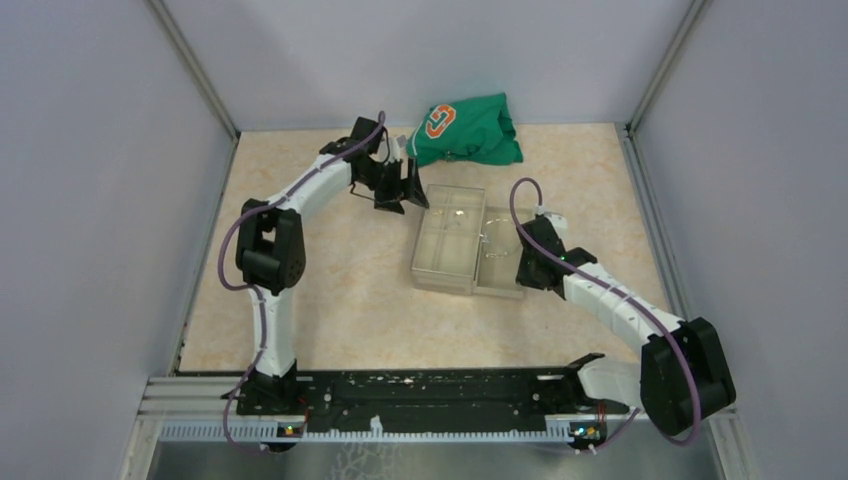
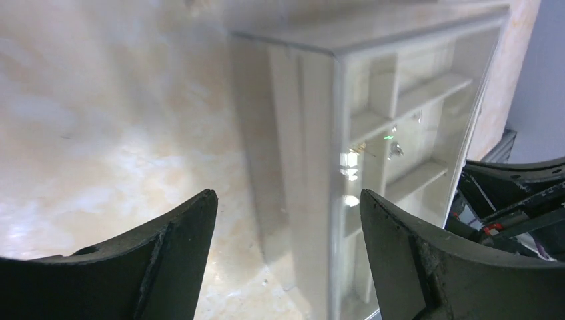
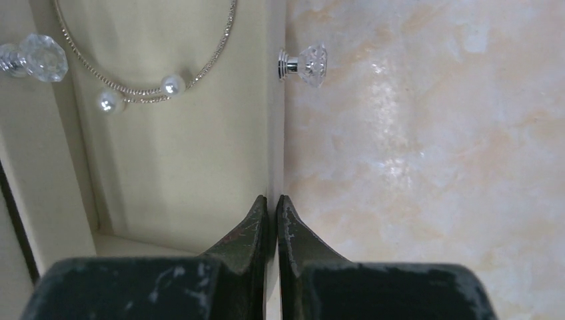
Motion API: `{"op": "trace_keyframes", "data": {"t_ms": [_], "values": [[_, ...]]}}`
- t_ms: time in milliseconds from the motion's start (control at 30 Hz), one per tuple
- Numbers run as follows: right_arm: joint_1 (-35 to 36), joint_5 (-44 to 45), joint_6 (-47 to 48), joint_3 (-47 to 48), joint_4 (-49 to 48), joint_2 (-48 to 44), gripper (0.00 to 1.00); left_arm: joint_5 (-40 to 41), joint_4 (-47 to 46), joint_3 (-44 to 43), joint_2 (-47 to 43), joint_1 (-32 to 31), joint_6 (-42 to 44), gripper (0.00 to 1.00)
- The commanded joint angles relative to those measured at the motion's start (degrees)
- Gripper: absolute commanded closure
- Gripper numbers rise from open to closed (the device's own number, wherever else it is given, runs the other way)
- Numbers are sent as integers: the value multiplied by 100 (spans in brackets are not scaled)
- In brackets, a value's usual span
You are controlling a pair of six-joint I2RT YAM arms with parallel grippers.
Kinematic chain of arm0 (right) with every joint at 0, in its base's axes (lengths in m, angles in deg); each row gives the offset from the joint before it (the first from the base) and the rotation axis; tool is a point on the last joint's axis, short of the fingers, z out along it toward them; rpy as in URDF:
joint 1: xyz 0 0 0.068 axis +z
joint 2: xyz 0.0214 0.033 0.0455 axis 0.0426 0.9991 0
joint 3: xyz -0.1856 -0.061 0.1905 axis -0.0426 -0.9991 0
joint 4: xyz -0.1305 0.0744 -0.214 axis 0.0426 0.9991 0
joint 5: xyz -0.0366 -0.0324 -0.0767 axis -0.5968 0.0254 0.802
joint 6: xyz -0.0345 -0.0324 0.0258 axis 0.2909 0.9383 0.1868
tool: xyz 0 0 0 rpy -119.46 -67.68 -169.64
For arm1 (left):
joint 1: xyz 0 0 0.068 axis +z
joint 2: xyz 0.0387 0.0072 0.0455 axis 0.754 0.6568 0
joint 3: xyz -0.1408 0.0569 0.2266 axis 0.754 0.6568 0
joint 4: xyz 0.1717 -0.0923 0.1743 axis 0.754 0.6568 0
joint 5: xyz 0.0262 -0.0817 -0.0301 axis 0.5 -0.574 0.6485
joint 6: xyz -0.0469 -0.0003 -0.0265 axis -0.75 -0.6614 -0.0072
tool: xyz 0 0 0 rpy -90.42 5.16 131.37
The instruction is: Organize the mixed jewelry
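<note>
The beige marbled table point(image 1: 330, 280) carries a clear compartmented box point(image 1: 440, 283) at centre frame in the top view, with a green cloth point(image 1: 470, 130) bearing an orange logo lying above it near the back wall. A cream-lined drawer point(image 3: 180, 173) stands out from the box's right side. In the right wrist view this drawer holds the largest jewelry item, a fine beaded-wire hoop point(image 3: 136, 91) at upper left of the frame, its two ends each tipped with a pearl point(image 3: 172, 84) and lying flat on the lining. A faceted crystal knob point(image 3: 308, 65) projects from the drawer's outer wall over the table; a second knob point(image 3: 41, 57) shows at the far upper left. In the left wrist view the small silvery pieces point(image 2: 394, 149) sit in an inner compartment at centre right, too small to identify. The left gripper point(image 2: 286, 200) is released, jaws spread wide and empty, off the box's upper-left corner. The right gripper point(image 3: 276, 203) is clenched at the drawer's outer wall; whether it pinches that wall cannot be told.
</note>
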Motion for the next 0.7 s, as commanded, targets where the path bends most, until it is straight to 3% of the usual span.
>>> {"op": "trace_keyframes", "data": {"t_ms": [0, 167, 300, 667], "values": [[65, 605, -277, 221, 368, -24, 100, 262, 245, -334, 178, 123, 361, 15], [65, 882, -355, 368, 519, 325, 100, 135, 273, -285, 178, 121, 319, 16], [73, 602, -265, 387, 252, 174, 100, -31, 190, -225, 74, 115, 213, 15], [65, 1605, -51, 630, 526, -205, 100, -39, 182, -14, -370, 104, 180, 14]]}}
